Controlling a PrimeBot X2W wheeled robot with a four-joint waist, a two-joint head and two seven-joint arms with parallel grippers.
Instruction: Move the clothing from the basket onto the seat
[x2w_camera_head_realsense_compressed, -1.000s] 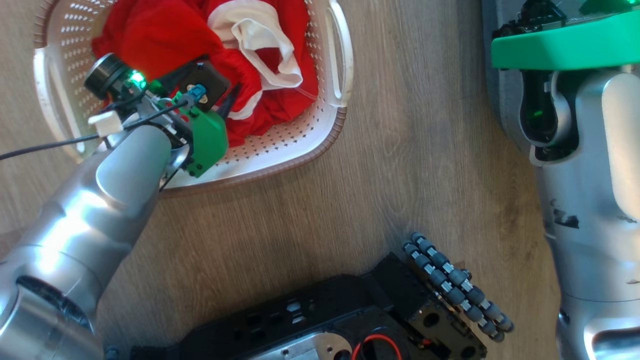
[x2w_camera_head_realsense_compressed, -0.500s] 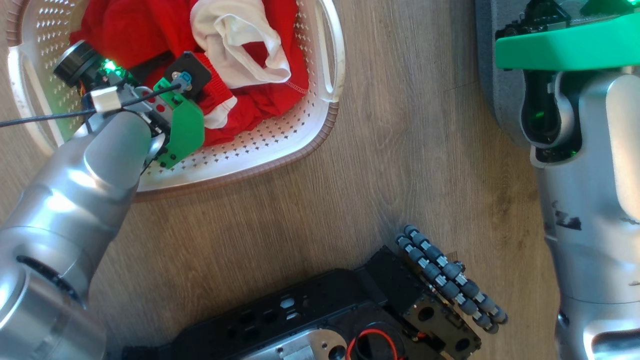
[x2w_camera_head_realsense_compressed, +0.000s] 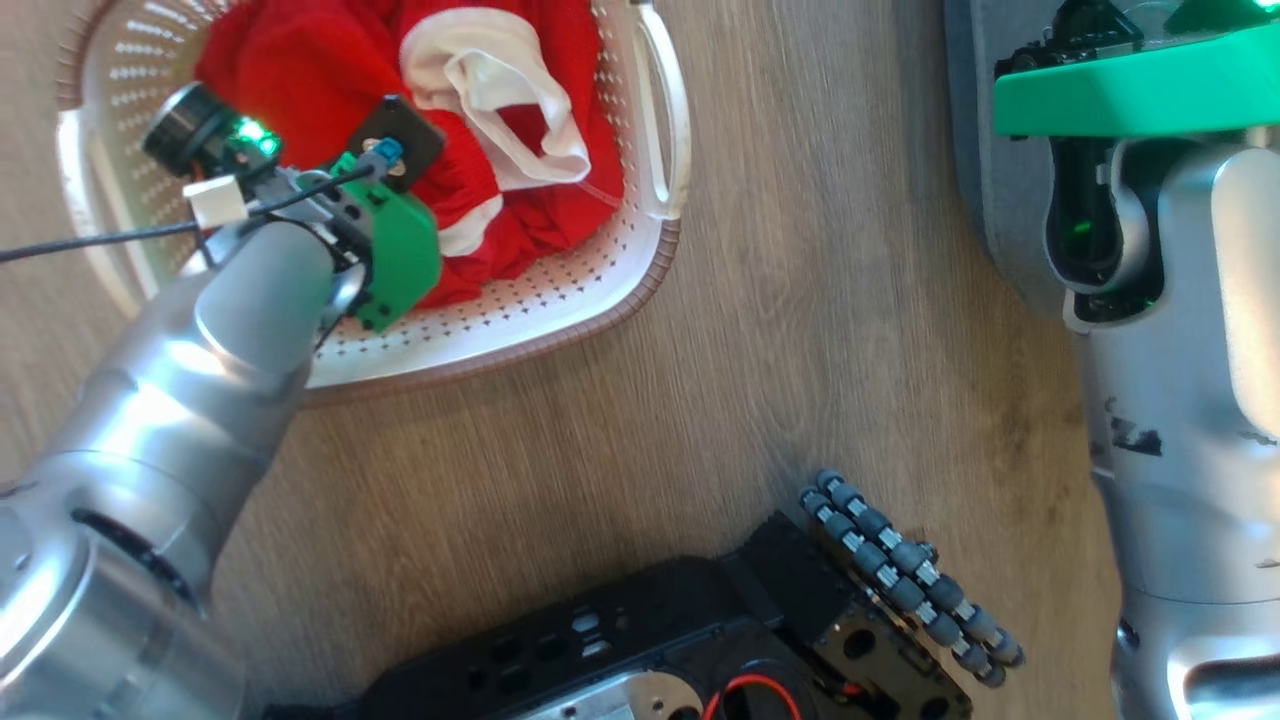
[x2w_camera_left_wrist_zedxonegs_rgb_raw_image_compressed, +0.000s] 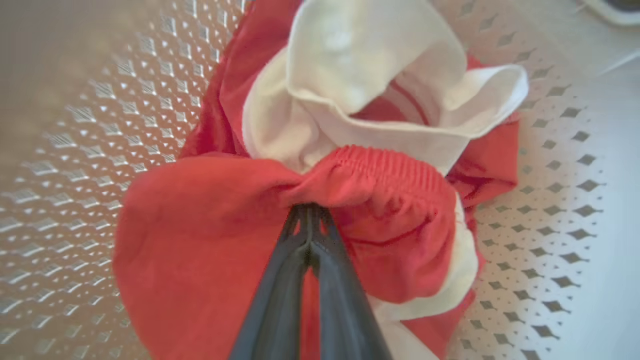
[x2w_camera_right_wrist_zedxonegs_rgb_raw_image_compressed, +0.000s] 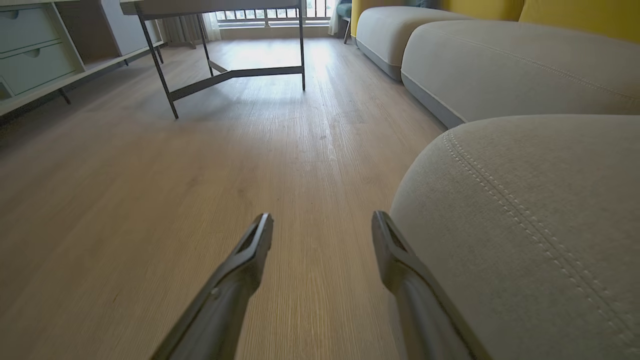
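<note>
Left pincer (x2w_camera_left_wrist_zedxonegs_rgb_raw_image_compressed: 310, 209) is clenched on the clothing (x2w_camera_left_wrist_zedxonegs_rgb_raw_image_compressed: 200, 250); its two dark fingers (x2w_camera_left_wrist_zedxonegs_rgb_raw_image_compressed: 277, 300) meet at the tips on a gathered red fold just under a ribbed elastic hem (x2w_camera_left_wrist_zedxonegs_rgb_raw_image_compressed: 385, 167); red fabric bunches to either side of the tips, and a loose white band (x2w_camera_left_wrist_zedxonegs_rgb_raw_image_compressed: 380, 75) is heaped just beyond them. In the head view the left arm (x2w_camera_head_realsense_compressed: 230, 340) reaches into the basket (x2w_camera_head_realsense_compressed: 560, 310) from its near side, with the green wrist bracket (x2w_camera_head_realsense_compressed: 405, 260) over the near edge of the red pile; the fingertips are hidden there.

All the clothing (x2w_camera_head_realsense_compressed: 300, 70) lies inside the basket, piled across its middle and far part; the perforated floor shows bare along the near wall and the right side. The basket stands on the wooden floor (x2w_camera_head_realsense_compressed: 800, 330).

Right pincer (x2w_camera_right_wrist_zedxonegs_rgb_raw_image_compressed: 320, 220) is released, its fingers (x2w_camera_right_wrist_zedxonegs_rgb_raw_image_compressed: 240, 280) spread wide with nothing between them; it hangs low over the floor, and its right finger is just beside the rounded, stitched corner of the seat (x2w_camera_right_wrist_zedxonegs_rgb_raw_image_compressed: 525, 225); whether they touch I cannot tell. In the head view the seat (x2w_camera_head_realsense_compressed: 975, 150) is to the right, well apart from the basket, with bare floor between them.
</note>
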